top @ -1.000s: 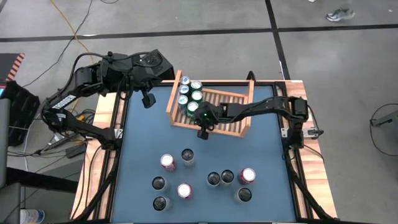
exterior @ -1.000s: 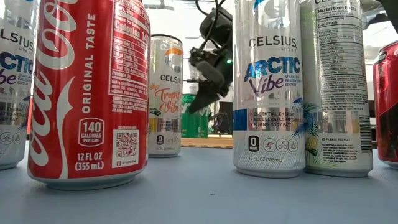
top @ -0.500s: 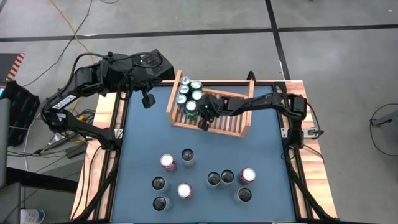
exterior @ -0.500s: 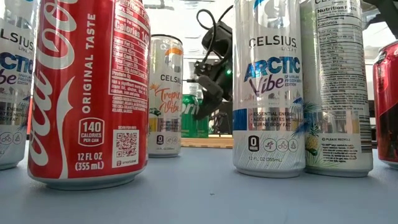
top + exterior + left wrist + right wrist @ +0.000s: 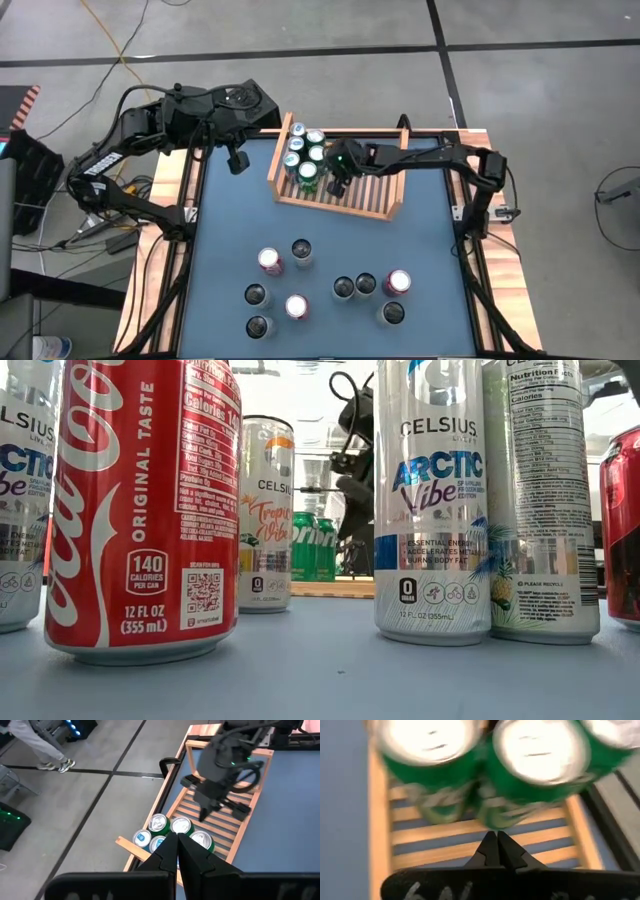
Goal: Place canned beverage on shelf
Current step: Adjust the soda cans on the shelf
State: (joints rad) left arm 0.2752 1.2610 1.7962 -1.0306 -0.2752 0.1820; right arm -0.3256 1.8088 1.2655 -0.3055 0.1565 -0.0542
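The light-brown wooden shelf [image 5: 352,192] stands at the table's far middle. Several green and silver cans [image 5: 309,160] stand upright on its slats at its left end; they also show in the left wrist view [image 5: 172,832] and the low view [image 5: 312,547]. My right gripper [image 5: 336,189] hangs shut and empty above the slats, just right of those cans [image 5: 535,767]. My left gripper [image 5: 237,161] is shut and empty above the table's far left, beside the shelf. Several more cans [image 5: 302,250] stand upright on the blue tabletop near the front.
Cans with red tops [image 5: 270,260] and dark tops [image 5: 343,289] stand scattered over the table's near half. In the low view a red Coca-Cola can [image 5: 150,510] and Celsius cans [image 5: 430,500] stand close to the camera. The shelf's right slats [image 5: 375,195] are bare.
My right gripper has gone from the shelf's near edge toward the table's far edge and slightly right, rising, and now hangs over the slats beside the row of cans. The left arm has kept still.
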